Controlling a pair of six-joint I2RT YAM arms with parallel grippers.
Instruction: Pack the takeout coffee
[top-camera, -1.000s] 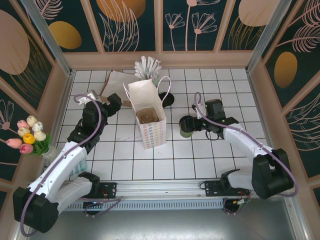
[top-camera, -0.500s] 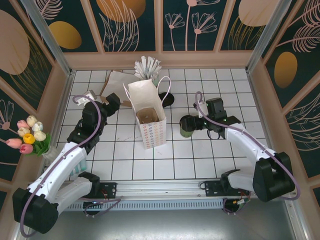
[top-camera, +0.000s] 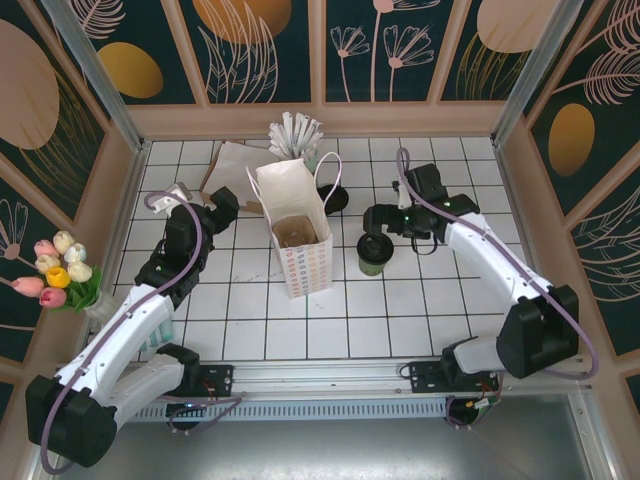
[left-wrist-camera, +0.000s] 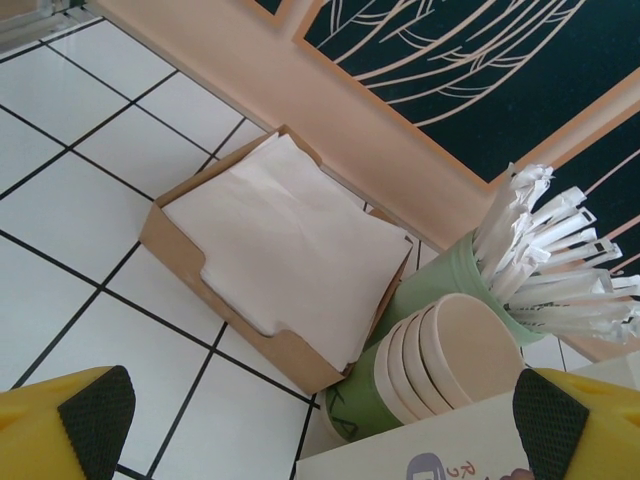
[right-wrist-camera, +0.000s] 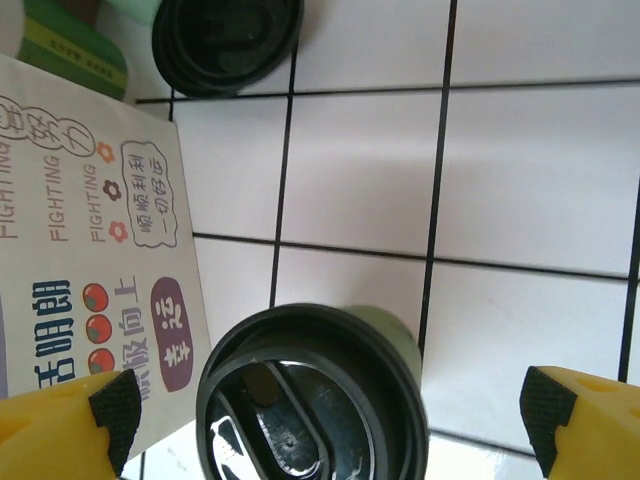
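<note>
The takeout coffee (top-camera: 373, 255) stands upright and lidded on the tiles just right of the white paper bag (top-camera: 300, 245), handy, I judge, for lifting into the bag's open top. My right gripper (top-camera: 380, 218) hangs over it, wrist angled down, jaws spread wide, empty. The left gripper (top-camera: 218, 207), equally wide and empty, faces the napkin box (left-wrist-camera: 270, 260).

takeout coffee (right-wrist-camera: 310, 400) cut off at bottom edge, paper bag (right-wrist-camera: 90, 250) cropped left
</note>
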